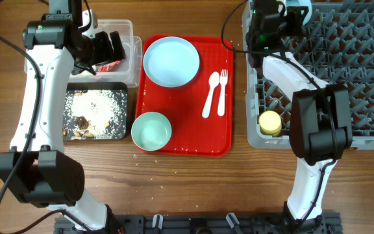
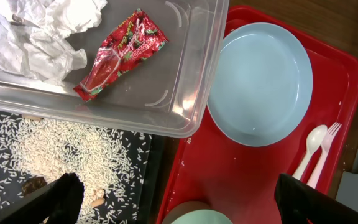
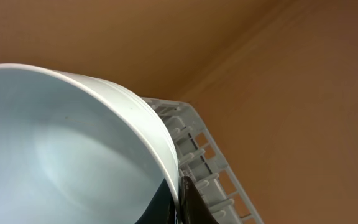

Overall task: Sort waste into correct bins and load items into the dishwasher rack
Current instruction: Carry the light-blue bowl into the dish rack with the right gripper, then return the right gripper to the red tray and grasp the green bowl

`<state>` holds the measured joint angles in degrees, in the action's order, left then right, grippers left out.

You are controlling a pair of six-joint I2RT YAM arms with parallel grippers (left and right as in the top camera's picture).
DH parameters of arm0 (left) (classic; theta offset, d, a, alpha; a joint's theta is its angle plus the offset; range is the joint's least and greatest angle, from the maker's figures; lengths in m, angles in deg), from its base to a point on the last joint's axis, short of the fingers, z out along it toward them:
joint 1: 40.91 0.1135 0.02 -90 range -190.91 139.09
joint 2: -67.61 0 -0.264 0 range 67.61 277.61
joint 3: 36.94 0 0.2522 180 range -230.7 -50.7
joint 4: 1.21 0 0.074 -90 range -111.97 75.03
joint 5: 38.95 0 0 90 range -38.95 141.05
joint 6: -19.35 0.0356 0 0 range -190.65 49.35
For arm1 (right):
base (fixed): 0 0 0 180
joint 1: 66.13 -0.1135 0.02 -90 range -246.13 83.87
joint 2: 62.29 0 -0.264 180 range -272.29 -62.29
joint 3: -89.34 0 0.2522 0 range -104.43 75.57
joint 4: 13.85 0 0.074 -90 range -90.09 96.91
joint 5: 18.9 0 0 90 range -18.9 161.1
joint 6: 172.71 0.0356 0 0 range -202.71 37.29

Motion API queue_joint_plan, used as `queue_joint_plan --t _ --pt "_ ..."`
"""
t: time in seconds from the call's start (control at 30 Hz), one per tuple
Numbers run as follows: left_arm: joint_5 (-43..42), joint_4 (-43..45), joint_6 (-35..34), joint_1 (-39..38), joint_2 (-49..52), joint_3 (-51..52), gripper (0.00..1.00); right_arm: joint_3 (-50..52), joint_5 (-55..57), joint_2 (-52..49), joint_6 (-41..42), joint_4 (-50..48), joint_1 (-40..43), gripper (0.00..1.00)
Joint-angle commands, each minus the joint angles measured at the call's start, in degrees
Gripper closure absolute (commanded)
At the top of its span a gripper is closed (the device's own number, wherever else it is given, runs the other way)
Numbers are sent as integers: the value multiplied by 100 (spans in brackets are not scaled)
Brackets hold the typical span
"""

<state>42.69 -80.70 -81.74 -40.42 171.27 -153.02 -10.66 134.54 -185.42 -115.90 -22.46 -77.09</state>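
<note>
Wooden table [image 1: 193,188]. Clear tub [image 2: 197,118] with tissue [image 2: 36,37] and red wrapper [image 2: 120,53], print unreadable; black tray [image 2: 143,168] with crumbs [image 2: 61,149]. Left gripper [image 2: 185,202] spread wide; right gripper [image 3: 182,199] clamped on bowl [image 3: 61,155].

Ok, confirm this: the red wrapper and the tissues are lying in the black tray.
Wrong. The red wrapper and the tissues are lying in the clear tub, not the black tray; the left wrist view shows it.
</note>
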Motion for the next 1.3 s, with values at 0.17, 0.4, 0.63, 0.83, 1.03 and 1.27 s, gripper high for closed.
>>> queue_joint_plan --t 0.17,0.4,0.63,0.83,1.03,1.27 --pt "33 15 13 22 -68 -81 0 -37 -831 -129 236 -52 7 96" --pt "35 15 13 22 -68 -81 0 -37 -787 -260 234 39 11 96" --pt "33 15 13 22 -68 -81 0 -37 -787 -535 234 66 9 95" --pt "33 15 13 22 -68 -81 0 -39 -404 -533 164 -96 -160 67" --pt "33 15 13 22 -68 -81 0 -39 -131 -529 -59 -57 -487 19" --pt "33 15 13 22 -68 -81 0 -39 -131 -501 -127 -81 -975 0"
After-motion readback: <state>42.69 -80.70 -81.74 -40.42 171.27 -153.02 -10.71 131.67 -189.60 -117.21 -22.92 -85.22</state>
